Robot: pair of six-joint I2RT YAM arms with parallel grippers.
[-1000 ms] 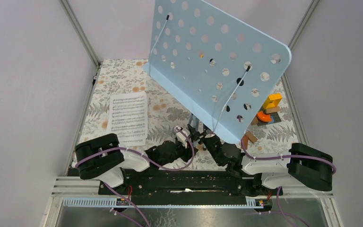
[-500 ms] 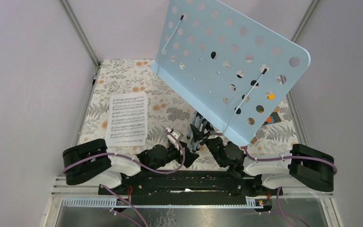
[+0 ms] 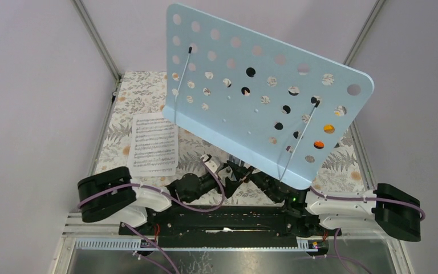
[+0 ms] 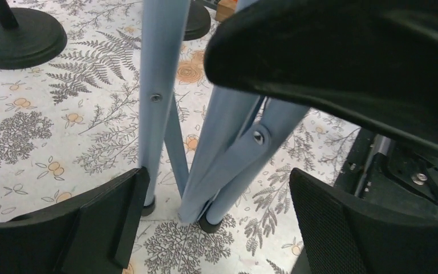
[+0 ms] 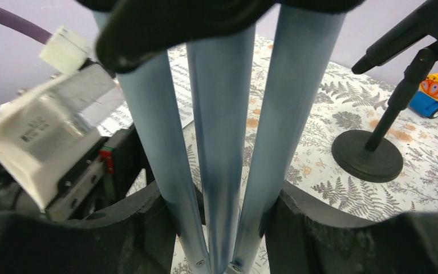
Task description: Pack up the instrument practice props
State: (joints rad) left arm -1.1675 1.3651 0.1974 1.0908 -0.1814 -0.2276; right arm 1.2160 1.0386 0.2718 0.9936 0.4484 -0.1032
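Light-blue music desk [image 3: 251, 108] tilting above both arms in the top view, hiding its tripod [image 5: 222, 142], right wrist view showing right gripper [image 5: 219, 228] clamping the folded legs, left gripper [image 4: 217, 205] spreading wide around their feet on the table.

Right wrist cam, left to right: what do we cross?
white labelled block → tripod legs → round-based black mic holder → blue and yellow toy block

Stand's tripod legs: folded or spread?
Folded. The tripod legs run bunched together, feet close together on the tablecloth; the right hand clamps all three.
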